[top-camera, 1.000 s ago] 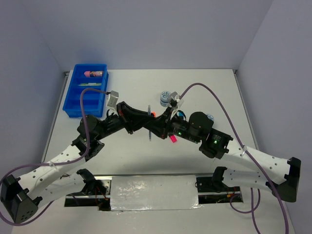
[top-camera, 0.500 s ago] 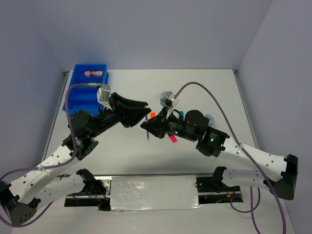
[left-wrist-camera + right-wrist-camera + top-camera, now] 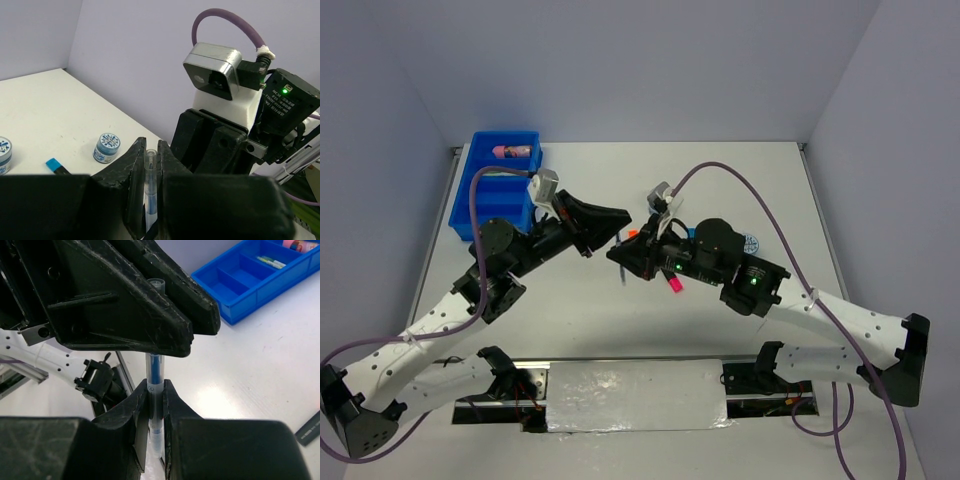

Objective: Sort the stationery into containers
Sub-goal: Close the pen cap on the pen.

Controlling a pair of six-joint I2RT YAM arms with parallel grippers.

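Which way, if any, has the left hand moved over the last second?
Yes. The left hand has risen a little and edged toward the back of the table.

I see the tray (image 3: 470,205) at the far-left corner of the tabletop (image 3: 740,180), a cylinder (image 3: 513,152) in its rearmost compartment. Mid-tabletop, a pen (image 3: 154,367) sits between my left hand (image 3: 149,147) and right hand (image 3: 155,387); a disc (image 3: 752,241) lies farther right.

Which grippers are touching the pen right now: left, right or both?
Touching, both. Left wrist view: the left gripper pinches the pen with no gap. Right wrist view: the right gripper clamps the same pen.
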